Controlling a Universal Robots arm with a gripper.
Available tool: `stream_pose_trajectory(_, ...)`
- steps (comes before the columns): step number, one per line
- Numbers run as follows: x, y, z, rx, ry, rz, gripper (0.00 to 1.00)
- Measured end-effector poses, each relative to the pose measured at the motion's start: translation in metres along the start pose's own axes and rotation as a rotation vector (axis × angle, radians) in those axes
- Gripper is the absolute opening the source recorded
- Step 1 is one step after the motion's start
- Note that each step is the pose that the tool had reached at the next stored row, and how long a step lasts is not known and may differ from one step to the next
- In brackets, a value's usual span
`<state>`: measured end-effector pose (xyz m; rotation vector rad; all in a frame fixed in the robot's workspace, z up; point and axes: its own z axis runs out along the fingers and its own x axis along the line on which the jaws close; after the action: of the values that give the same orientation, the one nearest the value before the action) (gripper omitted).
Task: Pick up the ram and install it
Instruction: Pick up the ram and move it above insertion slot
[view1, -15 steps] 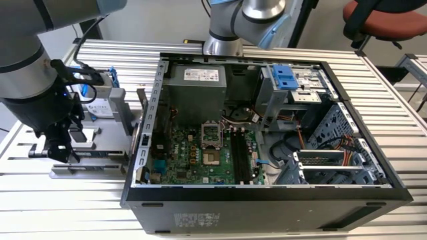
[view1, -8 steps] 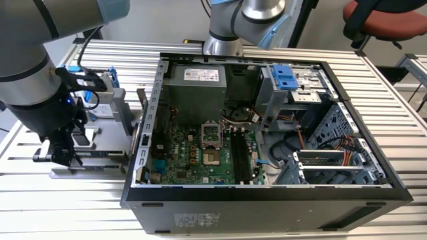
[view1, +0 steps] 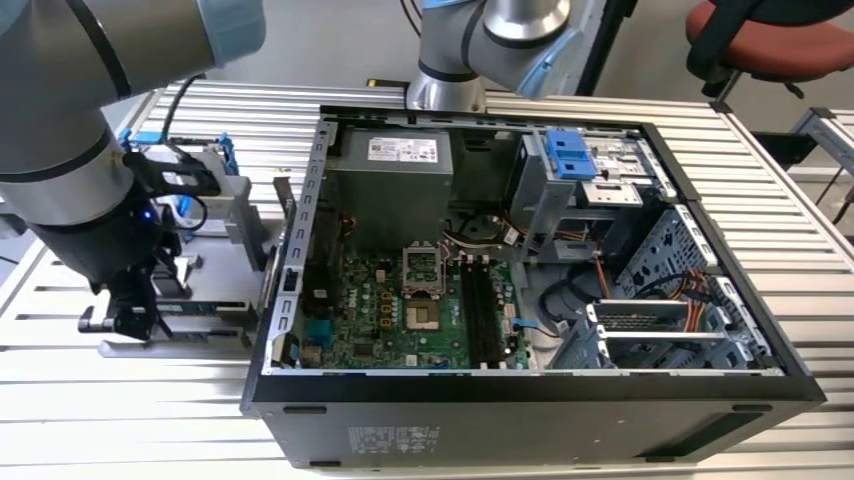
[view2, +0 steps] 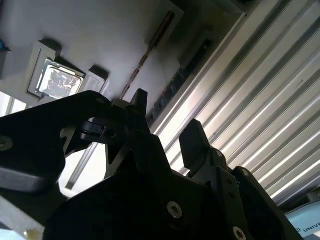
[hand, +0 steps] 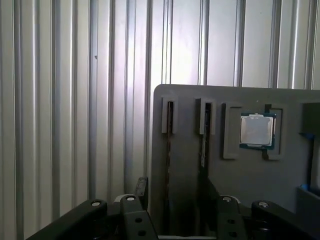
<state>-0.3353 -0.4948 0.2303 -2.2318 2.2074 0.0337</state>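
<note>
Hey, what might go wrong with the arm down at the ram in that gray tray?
The ram stands edge-up in the gray tray, close beside a second stick; the open jaws might catch both. The processor lies in a recess nearby, so a slightly off descent might knock it.

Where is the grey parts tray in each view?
Exterior view: grey parts tray on the exterior view's left, beside the computer case.
Second wrist view: tray beyond the end effector.
First wrist view: tray beyond the end effector.
Shared landmark: the ribbed table under it.

One open computer case, one grey tray, two ram sticks, one processor chip.
</note>
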Motion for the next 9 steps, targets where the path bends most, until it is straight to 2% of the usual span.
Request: stream_pose_trajectory(9,0.0002,-0.0012,0.0132,0.0000,-0.0001,0.003,1.00)
